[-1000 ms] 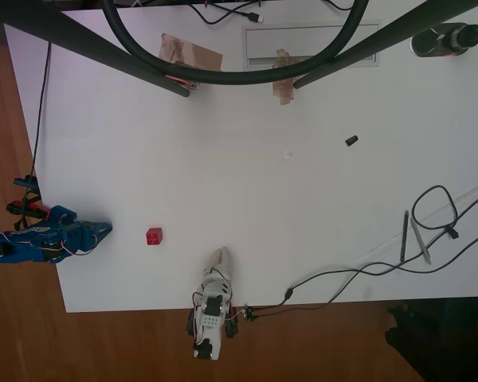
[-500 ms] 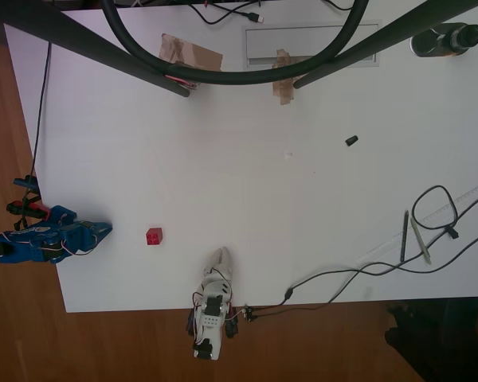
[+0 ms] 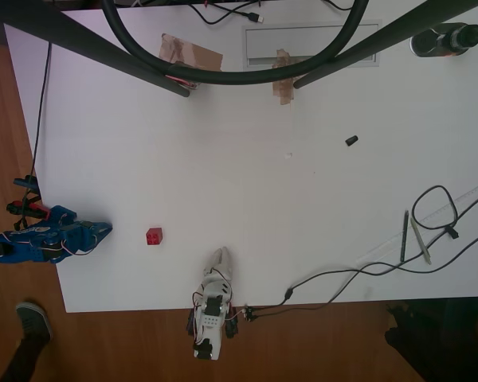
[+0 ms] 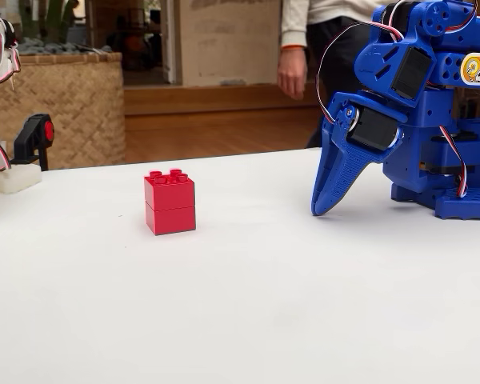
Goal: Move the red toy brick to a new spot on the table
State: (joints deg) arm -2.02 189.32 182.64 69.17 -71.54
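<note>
The red toy brick (image 3: 154, 235) stands on the white table (image 3: 263, 191), near its lower left part in the overhead view. In the fixed view the brick (image 4: 170, 202) is upright with its studs on top. My blue gripper (image 3: 105, 231) rests at the table's left edge, a short gap left of the brick, pointing at it. In the fixed view the gripper (image 4: 324, 210) is to the right of the brick, tip down on the table (image 4: 224, 320), with its jaws together and nothing held.
A small black piece (image 3: 351, 141) lies at mid-right. Brown tape patches (image 3: 191, 54) and black stand legs (image 3: 127, 60) are at the top. Cables (image 3: 366, 270) and pens (image 3: 414, 237) lie at lower right. A person (image 4: 304, 48) stands behind the table; a shoe (image 3: 33, 318) is on the floor.
A person's shoe has come into view on the floor at lower left. The gripper and the red brick have not moved.
</note>
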